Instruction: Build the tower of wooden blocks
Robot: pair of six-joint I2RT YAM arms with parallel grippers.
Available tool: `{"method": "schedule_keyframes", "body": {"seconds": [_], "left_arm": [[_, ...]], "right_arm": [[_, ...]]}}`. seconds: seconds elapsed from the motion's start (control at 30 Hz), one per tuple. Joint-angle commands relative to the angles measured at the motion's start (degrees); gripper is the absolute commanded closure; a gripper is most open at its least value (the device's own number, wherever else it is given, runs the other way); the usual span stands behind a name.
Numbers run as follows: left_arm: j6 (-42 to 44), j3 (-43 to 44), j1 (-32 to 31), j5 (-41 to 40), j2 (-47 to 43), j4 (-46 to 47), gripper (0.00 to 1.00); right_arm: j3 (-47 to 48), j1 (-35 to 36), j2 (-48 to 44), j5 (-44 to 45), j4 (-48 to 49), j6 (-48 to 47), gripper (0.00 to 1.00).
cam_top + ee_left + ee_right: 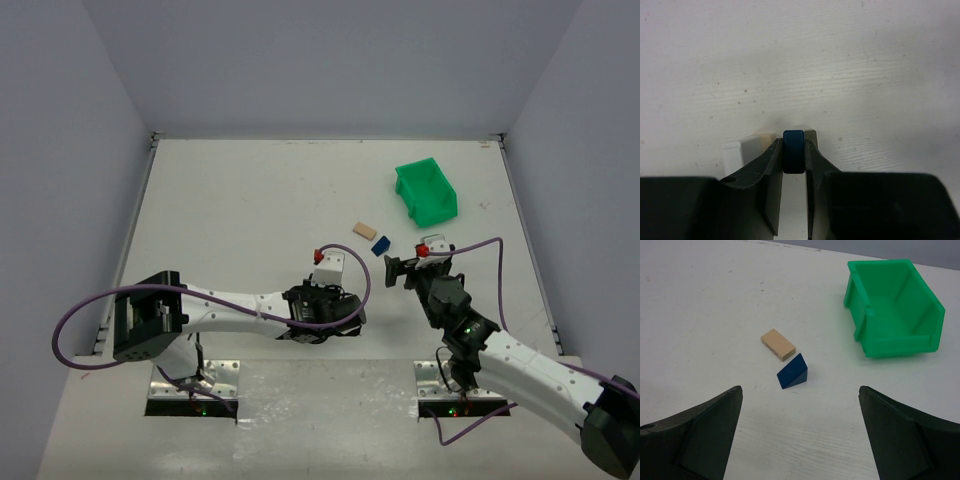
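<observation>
My left gripper (793,144) is shut on a dark blue block (793,156), held low over the table. Just beyond its fingers sit a white block (732,154), a tan block (761,142) and a grey piece (811,134). In the top view the left gripper (325,312) hides these blocks. My right gripper (800,388) is open and empty, aimed at a dark blue wedge (793,372) and a tan plank (778,344) lying side by side on the table. In the top view the right gripper (400,268) is just near-right of the wedge (381,245) and plank (364,230).
A green plastic bin (427,192) stands at the back right, open and empty in the right wrist view (895,307). Grey walls enclose the table on three sides. Purple cables loop off both arms.
</observation>
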Motion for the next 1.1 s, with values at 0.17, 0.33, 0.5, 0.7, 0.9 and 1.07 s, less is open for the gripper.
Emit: {"method": "schedule_keyframes", "body": {"seconds": [0.17, 0.33, 0.5, 0.7, 0.9, 1.07], "left_arm": [[-1.09, 2.34, -0.54, -1.47, 0.66, 1.46, 0.96], [-1.12, 2.47, -0.47, -1.38, 0.7, 1.41, 0.95], [-1.05, 2.81, -0.54, -1.47, 0.88, 1.41, 0.95], [-1.43, 2.8, -0.54, -1.44, 0.7, 1.12, 0.95], [-2.41, 2.72, -0.54, -1.73, 0.25, 0.47, 0.94], [-3.47, 3.14, -0.54, -1.82, 0.89, -0.66, 0.93]], "right_arm": [[1.32, -0.12, -0.74, 1.89, 2.22, -0.11, 0.01], [1.32, -0.19, -0.88, 1.87, 2.22, -0.22, 0.01], [1.32, -0.12, -0.88, 2.06, 2.22, -0.24, 0.01], [1.41, -0.18, -0.58, 2.18, 2.25, -0.24, 0.01], [1.48, -0.28, -0.35, 2.33, 2.22, -0.23, 0.01], [1.41, -0.25, -0.52, 2.24, 2.22, -0.15, 0.01]]}}
